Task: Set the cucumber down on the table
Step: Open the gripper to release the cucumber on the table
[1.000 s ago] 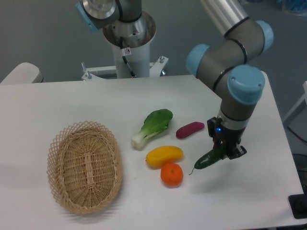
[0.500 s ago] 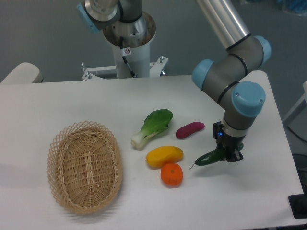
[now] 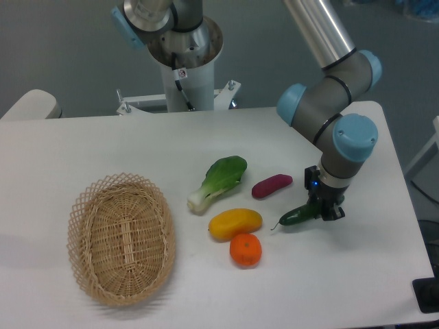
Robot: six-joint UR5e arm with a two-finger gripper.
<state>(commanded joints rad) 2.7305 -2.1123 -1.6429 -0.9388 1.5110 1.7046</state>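
Observation:
The dark green cucumber [image 3: 296, 217] lies nearly flat at the right of the white table [image 3: 357, 274], its thin stem tip pointing left toward the yellow fruit [image 3: 235, 223]. My gripper [image 3: 324, 210] is low over the table and its fingers are closed around the cucumber's right end. The cucumber looks level with the tabletop; I cannot tell if it touches it. The arm's wrist rises above the gripper and hides part of the fingers.
A purple-red oblong vegetable [image 3: 271, 186] lies just up-left of the gripper. An orange [image 3: 245, 249] sits below the yellow fruit. A bok choy [image 3: 218, 181] lies at centre. A wicker basket [image 3: 121, 236] stands at the left. The table's right edge is near the gripper.
The gripper has come down and slightly back with the cucumber. The cucumber went from tilted and lifted to nearly flat at table level.

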